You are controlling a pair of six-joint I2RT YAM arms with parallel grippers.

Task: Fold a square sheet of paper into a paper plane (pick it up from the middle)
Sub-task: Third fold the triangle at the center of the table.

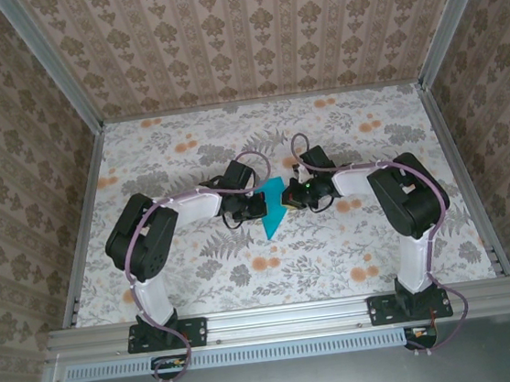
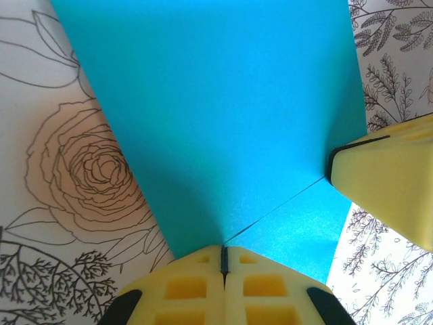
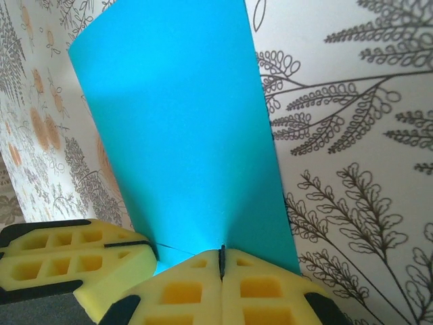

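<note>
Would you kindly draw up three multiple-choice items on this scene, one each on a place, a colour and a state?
1. Where on the table is the sheet of paper?
A. the far left corner
B. the near right edge
C. the middle, between the grippers

2. What colour is the sheet?
A. orange
B. teal-blue
C. white

3. How do the left gripper and right gripper stand?
A. both shut on the sheet
B. both wide open
C. one open, one shut on nothing

Answers:
1 C, the top view shows it mid-table between the two wrists.
2 B, it is plain teal-blue in every view.
3 A, each wrist view shows its jaws closed on the paper's edge.
</note>
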